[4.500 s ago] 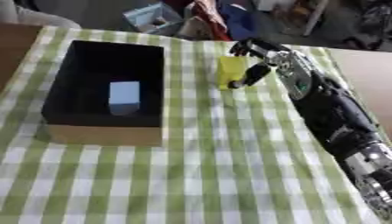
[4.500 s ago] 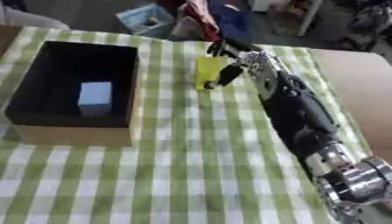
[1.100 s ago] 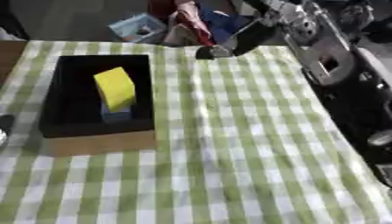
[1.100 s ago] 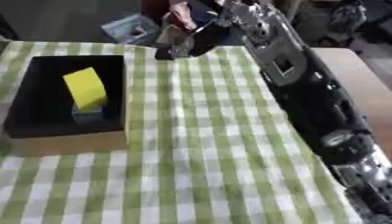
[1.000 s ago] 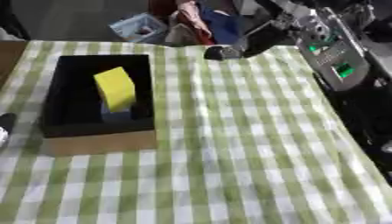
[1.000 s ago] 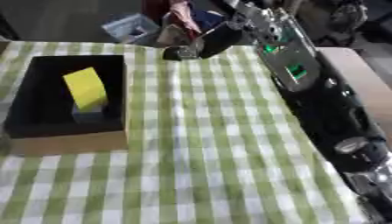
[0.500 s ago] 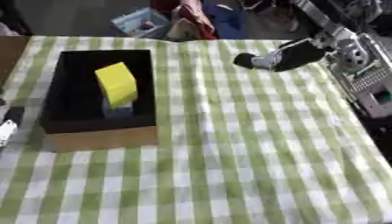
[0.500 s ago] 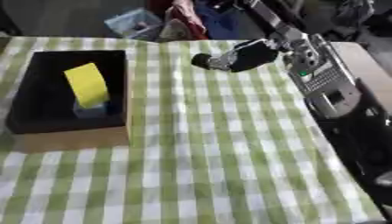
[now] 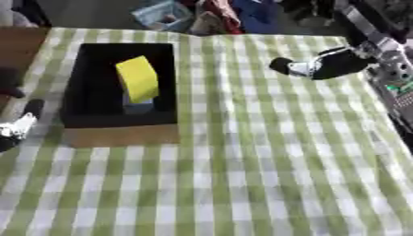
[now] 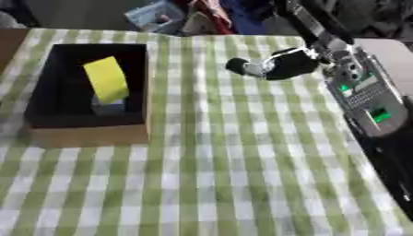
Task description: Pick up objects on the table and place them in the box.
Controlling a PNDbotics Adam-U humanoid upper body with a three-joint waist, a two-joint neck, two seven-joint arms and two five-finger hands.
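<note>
The black-lined cardboard box [image 9: 121, 133] stands on the left of the green checked cloth. Inside it a yellow block [image 9: 138, 79] leans tilted on a pale blue block [image 9: 137, 107]. My right hand [image 9: 322, 66] hovers over the cloth at the upper right, well apart from the box, its fingers pointing left, relaxed, holding nothing. At the left edge beside the box, only part of my left hand [image 9: 18, 125] shows, with a dark finger sticking up.
The checked cloth [image 9: 258, 175] covers the table from the box to the right and front edges. Bare brown tabletop [image 9: 16, 44] shows at the far left. Clutter of bags and cloth [image 9: 202, 14] lies beyond the far edge.
The yellow block, held by my right hand 4.5 s ago, now rests in the box. Over the last second the right hand has drawn back to the right and slightly lower.
</note>
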